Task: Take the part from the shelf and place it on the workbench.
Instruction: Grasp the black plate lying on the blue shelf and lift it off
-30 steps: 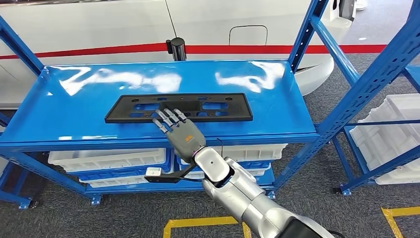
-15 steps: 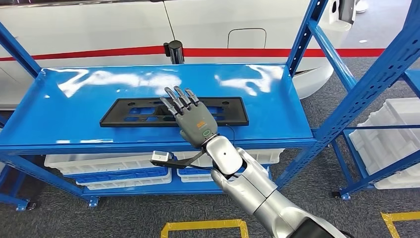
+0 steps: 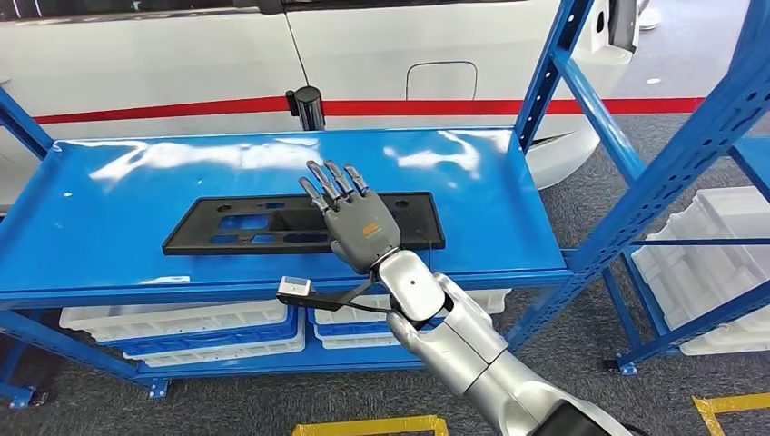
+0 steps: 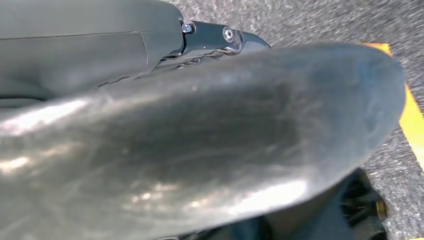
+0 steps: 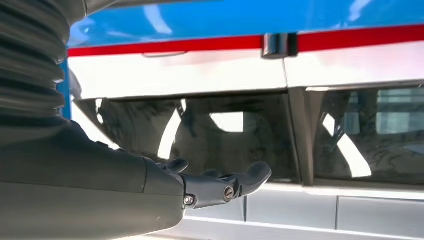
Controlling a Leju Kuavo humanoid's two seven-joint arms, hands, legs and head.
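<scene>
The right hand (image 3: 359,227) has moved up over the part (image 3: 300,223) — fingers spread, holding nothing. The part lies flat on the blue shelf (image 3: 109,209). The grab comes next — nothing is lifted yet.

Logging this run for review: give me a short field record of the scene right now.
part: black flat panel lying on the shelf
shelf: blue top deck
right hand: above the part, fingers spread, holding nothing
below shelf: white bins
behind: white car with a red stripe
task state: part not yet lifted
</scene>
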